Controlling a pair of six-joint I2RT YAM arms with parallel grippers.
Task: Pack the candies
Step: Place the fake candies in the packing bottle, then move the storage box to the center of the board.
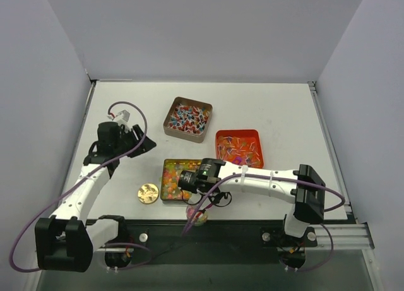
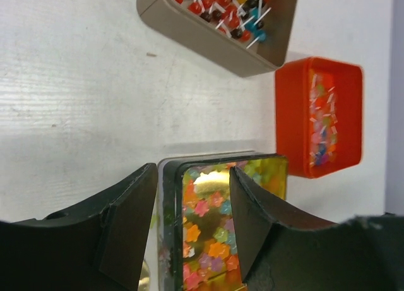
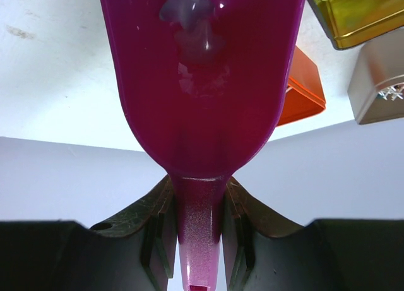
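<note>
Candies [image 1: 172,182] of the bead kind fill the gold tin [image 1: 181,161] close to the middle of the table's [image 1: 126,108] near edge. Lollipops lie in the tan tin [image 1: 187,137] and wrapped candies in the orange tin [image 1: 257,137], farther back. My right gripper [image 3: 197,202] is clenched on the stem of the purple scoop [image 3: 202,83]. I grip low on the handle so the bowl juts out free, and it sits at the gold tin's right side. The bowl carries some candy. My left gripper [image 2: 192,196] hangs with fingers spread and nothing between them, just off the gold tin's far-left corner. I judge it is there to steady that tin. The gold lid [image 1: 148,193] lies left of the tin, out of the scoop's way.
</note>
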